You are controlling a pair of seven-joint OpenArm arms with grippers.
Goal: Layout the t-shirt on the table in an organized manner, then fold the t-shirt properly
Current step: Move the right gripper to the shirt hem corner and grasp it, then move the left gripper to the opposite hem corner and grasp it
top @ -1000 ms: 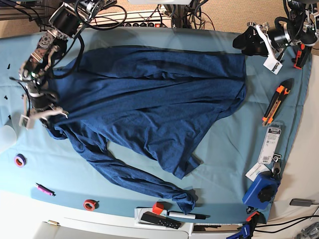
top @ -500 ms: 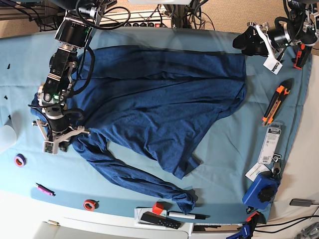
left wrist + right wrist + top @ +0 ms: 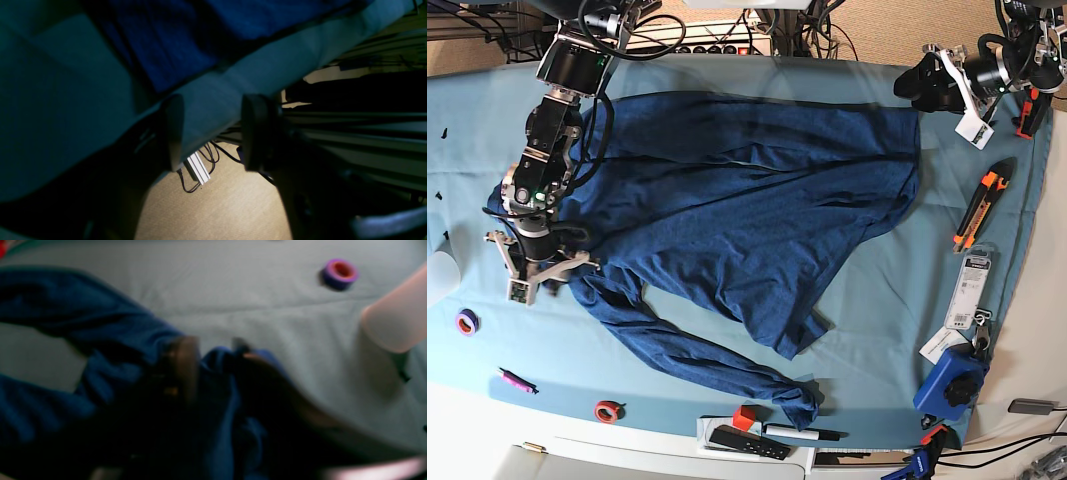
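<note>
1. The t-shirt (image 3: pixel 737 200) lies spread over the middle of the surface (image 3: pixel 877 290), which is draped in light teal cloth. Its body runs from the far left corner across towards the right edge, wrinkled with long diagonal folds.
2. One long sleeve (image 3: pixel 697 350) trails from the shirt's left side down towards the near edge, ending in a cuff beside a small red block (image 3: pixel 744 417) and a black pen (image 3: pixel 802 433).
3. The right pincer (image 3: pixel 539 270) is at the shirt's left edge, where the sleeve meets the body. In the base view its jaws stand apart. In the right wrist view, which is blurred, a bunch of dark blue fabric sits between the two fingers (image 3: pixel 181 363); whether they press on it cannot be told.
4. A purple tape ring (image 3: pixel 467 322) lies on the cloth near that pincer, apart from the shirt. A red tape ring (image 3: pixel 607 410) and a pink marker (image 3: pixel 515 380) lie nearer the front edge.
5. The left pincer (image 3: pixel 210 130) is at the far right corner of the surface, off the shirt. Its jaws stand open with nothing between them, hanging over the table's edge, with floor and cables below.
6. An orange-and-black utility knife (image 3: pixel 980 205), a packaged item (image 3: pixel 972 290) and a blue clamp (image 3: pixel 952 380) lie along the right side, clear of the shirt.
</note>
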